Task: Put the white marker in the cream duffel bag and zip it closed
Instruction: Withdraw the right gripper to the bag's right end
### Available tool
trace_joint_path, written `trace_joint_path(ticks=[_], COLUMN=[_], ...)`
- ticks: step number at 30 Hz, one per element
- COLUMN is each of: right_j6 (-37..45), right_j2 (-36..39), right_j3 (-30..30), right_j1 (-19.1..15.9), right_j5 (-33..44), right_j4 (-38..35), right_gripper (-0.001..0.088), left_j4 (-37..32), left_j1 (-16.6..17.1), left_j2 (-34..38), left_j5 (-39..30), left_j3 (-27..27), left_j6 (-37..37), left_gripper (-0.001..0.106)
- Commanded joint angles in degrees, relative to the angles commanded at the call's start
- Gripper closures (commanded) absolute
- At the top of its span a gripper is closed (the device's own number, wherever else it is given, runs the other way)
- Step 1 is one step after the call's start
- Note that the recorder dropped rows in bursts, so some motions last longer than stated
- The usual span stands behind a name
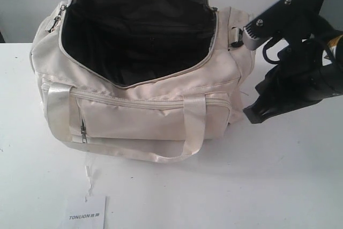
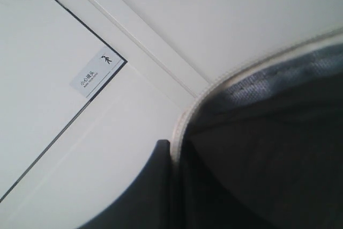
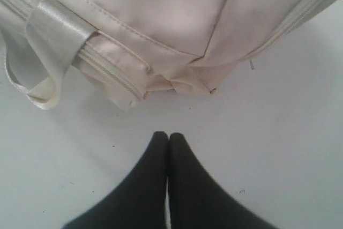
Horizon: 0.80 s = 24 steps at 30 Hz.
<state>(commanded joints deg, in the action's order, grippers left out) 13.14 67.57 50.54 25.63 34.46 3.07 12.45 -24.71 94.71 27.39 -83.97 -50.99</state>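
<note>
White table (image 1: 278,186): right gripper (image 3: 169,137), clenched on nothing, hangs just beside the open cream duffel bag's (image 1: 153,119) end. Left gripper (image 2: 162,156) sits against its flap, grip unclear.

Matt woven cloth on cream duffel bag (image 1: 161,116); black lining (image 1: 139,30) smooth. Glossy, satin-like strap handle (image 3: 53,30) near right pincer (image 3: 168,137). Pincer matt black; table (image 1: 268,175) smooth white.
</note>
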Motion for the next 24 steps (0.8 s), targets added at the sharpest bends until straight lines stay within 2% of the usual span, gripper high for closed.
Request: trace_joint_path(ticks=[9, 24], right_j6=[0.0, 0.0], right_j2=[0.0, 0.0], right_j3=[0.0, 0.0], right_j1=[0.0, 0.0], right_j5=[2.75, 3.65], right_j4=[-3.52, -3.65], right_gripper=[0.0868, 0.0868], left_j4=[0.0, 0.11], left_j1=[0.0, 0.0], left_j2=[0.0, 0.0], left_j5=[0.0, -0.95], left_j3=[0.0, 0.0], left_j6=[0.0, 0.0], left_gripper=[0.105, 0.105])
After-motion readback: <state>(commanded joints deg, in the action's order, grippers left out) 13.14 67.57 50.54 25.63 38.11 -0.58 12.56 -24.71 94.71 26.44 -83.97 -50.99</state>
